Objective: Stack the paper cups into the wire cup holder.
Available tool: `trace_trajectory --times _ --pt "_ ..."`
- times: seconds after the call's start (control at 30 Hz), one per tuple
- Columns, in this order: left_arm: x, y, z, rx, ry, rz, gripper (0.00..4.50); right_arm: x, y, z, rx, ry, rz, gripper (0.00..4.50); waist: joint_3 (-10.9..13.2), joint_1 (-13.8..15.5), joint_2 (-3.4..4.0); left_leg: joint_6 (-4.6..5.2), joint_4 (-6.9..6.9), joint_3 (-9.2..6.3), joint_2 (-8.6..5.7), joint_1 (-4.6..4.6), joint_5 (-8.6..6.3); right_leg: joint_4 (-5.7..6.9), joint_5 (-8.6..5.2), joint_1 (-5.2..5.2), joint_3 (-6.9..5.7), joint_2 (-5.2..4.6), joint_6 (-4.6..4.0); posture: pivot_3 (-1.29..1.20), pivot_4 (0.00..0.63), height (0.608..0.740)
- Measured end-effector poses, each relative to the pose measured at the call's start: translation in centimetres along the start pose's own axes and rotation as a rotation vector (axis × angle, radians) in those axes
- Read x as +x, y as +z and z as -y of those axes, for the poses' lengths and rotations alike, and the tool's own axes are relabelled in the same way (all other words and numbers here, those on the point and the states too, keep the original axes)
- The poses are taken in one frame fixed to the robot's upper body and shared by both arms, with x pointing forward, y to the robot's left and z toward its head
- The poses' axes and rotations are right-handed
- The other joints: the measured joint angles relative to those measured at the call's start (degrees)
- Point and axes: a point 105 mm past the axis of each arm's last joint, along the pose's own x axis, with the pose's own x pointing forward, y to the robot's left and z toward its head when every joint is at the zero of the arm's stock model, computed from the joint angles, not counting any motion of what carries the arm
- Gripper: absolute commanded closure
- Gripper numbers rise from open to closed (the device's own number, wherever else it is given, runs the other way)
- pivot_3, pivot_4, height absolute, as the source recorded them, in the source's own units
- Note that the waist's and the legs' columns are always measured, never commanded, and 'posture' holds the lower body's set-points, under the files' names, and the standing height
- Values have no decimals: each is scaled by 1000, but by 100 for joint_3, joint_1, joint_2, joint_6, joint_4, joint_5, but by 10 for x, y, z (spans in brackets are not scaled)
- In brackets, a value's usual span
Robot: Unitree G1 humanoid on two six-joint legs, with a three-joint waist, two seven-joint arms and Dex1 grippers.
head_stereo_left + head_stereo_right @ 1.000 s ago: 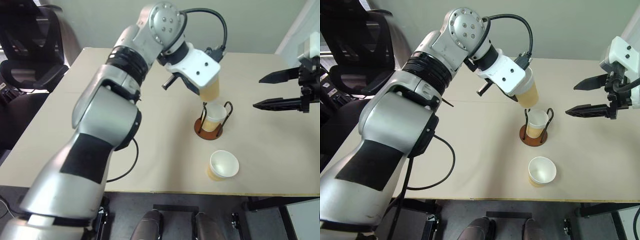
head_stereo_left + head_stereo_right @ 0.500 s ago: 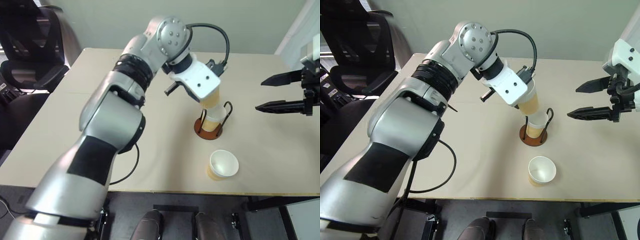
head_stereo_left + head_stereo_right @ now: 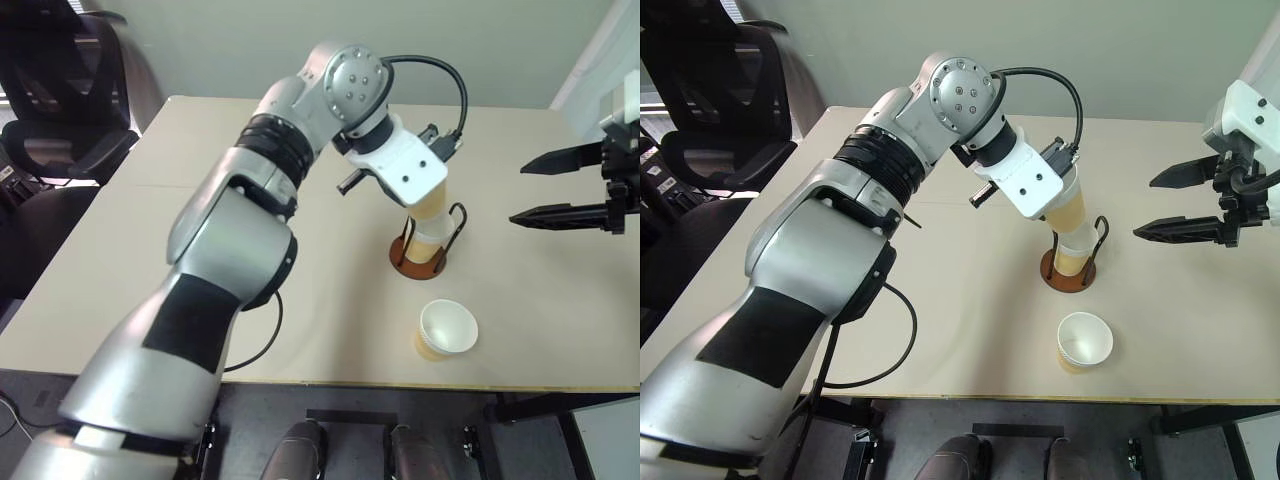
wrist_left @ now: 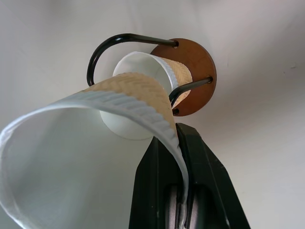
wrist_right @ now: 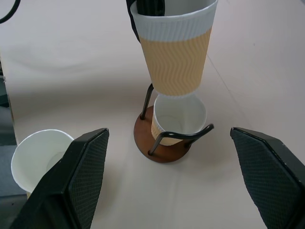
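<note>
Cups: one sits in the holder (image 5: 164, 143), another (image 5: 175, 55) hangs just above it, rim pinched by the left end effector (image 4: 183, 191). Thin paper, probably light and crushable, so grip gently at the rim. Right end effector (image 3: 565, 186) is spread; third cup (image 3: 446, 330) stands on the surface (image 3: 120, 250).

A pale beige tabletop (image 3: 300, 300) fills the middle of the head views, its near edge running along the lower part of the frame. Right of centre stands a wire cup holder (image 3: 418, 262) on its round reddish-brown base, with one paper cup (image 5: 178, 119) seated upright between its black loops. A loose cup (image 3: 446, 330) stands upright nearer the front edge, lower right of the holder, apart from it.
</note>
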Motion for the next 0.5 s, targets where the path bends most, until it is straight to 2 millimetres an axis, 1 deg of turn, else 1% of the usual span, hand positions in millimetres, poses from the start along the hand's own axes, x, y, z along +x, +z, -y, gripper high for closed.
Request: trace_trajectory --times 0.5 --pt "6 4 -8 17 47 -4 4430 -2 1 -1 1 -15 8 341 0 2 0 0 5 1 0 0 0 1 1 1 2 -1 3 0 150 740"
